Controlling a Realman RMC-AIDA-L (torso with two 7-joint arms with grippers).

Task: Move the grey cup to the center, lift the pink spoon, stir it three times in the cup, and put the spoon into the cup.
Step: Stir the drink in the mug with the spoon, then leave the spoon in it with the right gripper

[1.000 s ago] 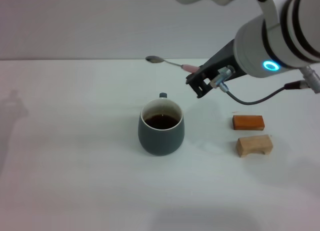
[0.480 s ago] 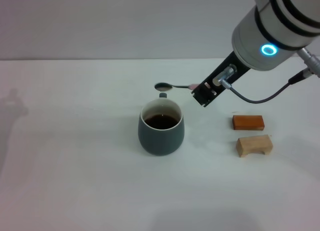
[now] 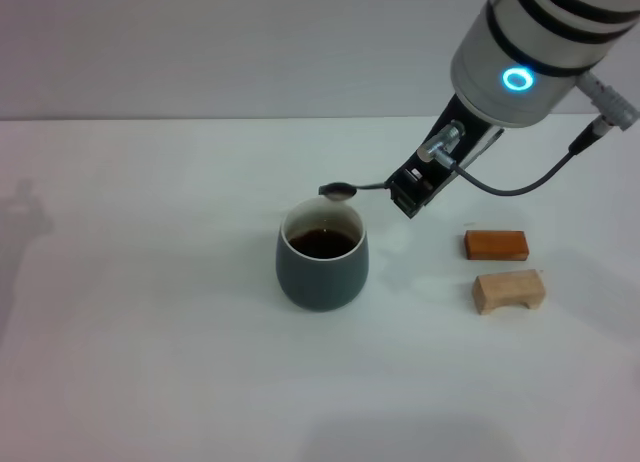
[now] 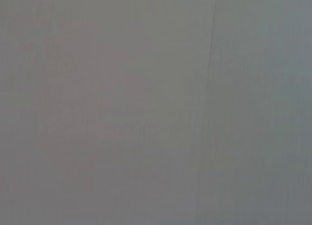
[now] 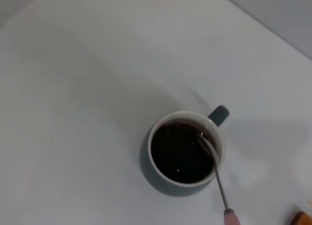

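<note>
The grey cup (image 3: 322,254) stands upright near the middle of the white table, holding dark brown liquid; the right wrist view shows the grey cup (image 5: 185,152) from above. My right gripper (image 3: 410,195) hangs above and to the right of the cup, shut on the handle of the pink spoon (image 3: 350,190). The spoon lies about level, its metal bowl in the air just over the cup's far rim. From the wrist, the pink spoon (image 5: 217,178) reaches over the liquid, its pink handle end low in the picture. My left gripper is out of view.
An orange block (image 3: 495,244) and a tan wooden block (image 3: 509,290) lie to the right of the cup, below my right arm. The left wrist view shows only a plain grey surface.
My right gripper carried the spoon a little to the side and lower. The spoon's bowl now sits over the cup's rim. The cup has not moved.
</note>
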